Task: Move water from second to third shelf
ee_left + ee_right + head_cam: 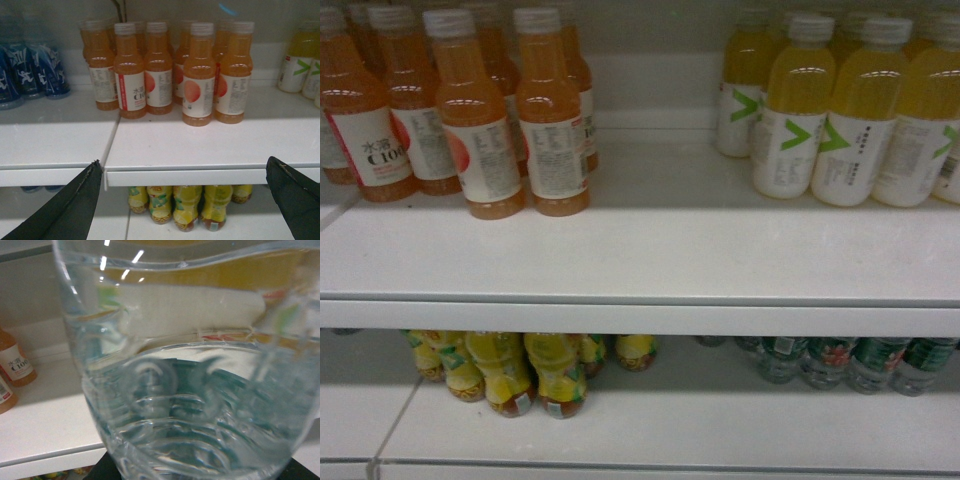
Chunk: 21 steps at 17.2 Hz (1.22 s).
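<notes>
While the head view shows no arm, its upper white shelf has bare space between the orange juice bottles with white labels and the yellow drink bottles with green ticks; green-labelled clear water bottles remain on the shelf below at right. Left wrist view: left pincer spread wide, empty, facing the same orange bottles. Right wrist view: a clear ribbed plastic water bottle fills the lens, apparently held in the right pincer, though its jaws are hidden, raised level with the upper shelf. Judgement: lifted out, placement still to do.
</notes>
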Available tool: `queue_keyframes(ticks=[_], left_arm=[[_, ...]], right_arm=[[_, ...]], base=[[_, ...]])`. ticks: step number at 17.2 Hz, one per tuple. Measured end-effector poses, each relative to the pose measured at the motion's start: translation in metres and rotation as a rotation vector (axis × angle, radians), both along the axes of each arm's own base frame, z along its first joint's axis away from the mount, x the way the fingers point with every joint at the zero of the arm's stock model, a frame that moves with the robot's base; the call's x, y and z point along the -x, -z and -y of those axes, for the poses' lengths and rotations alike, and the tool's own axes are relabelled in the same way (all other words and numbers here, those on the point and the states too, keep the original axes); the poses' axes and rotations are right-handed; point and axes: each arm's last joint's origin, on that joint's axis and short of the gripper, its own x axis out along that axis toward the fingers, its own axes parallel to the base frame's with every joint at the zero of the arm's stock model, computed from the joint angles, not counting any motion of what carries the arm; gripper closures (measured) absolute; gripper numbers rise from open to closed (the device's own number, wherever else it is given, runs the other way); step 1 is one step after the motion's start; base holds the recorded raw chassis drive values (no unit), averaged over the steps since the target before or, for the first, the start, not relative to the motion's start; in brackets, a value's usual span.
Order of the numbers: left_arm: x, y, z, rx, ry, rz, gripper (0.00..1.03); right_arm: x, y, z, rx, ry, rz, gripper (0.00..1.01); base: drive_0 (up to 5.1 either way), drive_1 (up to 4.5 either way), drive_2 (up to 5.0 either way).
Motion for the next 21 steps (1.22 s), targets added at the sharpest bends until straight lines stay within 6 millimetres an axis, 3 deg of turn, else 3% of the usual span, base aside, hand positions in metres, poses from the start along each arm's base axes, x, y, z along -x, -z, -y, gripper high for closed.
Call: queue_keyframes(ticks=[21], left_arm=[[0.0,0.0001,0.0,0.0,0.001,-0.001,0.05]], right_arm=[[0.0,0.0003,-0.0001,-0.001,-0.002,-0.002,0.61]], base=[[-5.0,2.42,2.4]])
